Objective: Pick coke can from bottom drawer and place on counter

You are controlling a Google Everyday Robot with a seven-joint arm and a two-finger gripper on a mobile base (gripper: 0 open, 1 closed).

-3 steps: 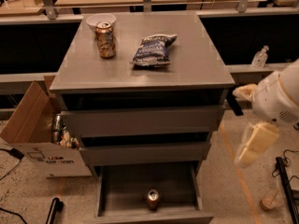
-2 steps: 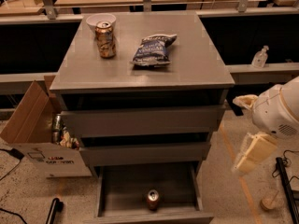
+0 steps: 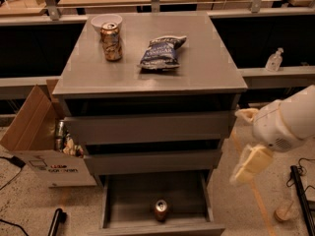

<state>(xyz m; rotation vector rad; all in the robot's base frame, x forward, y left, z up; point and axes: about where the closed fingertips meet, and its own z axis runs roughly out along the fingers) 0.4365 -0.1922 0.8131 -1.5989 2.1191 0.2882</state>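
The coke can stands upright in the open bottom drawer, near the middle of its front edge, with its silver top showing. The counter is the grey top of the drawer cabinet. My gripper hangs from the white arm to the right of the cabinet, level with the middle drawer, above and to the right of the can. It is apart from the can and the drawer and holds nothing I can see.
A gold-brown can, a white bowl and a dark chip bag sit on the counter. An open cardboard box of cans stands left of the cabinet. A clear bottle stands on the right ledge. Cables lie on the floor at right.
My arm and gripper have moved down and a little left, closer to the cabinet's right side. The can and the drawer have not moved.
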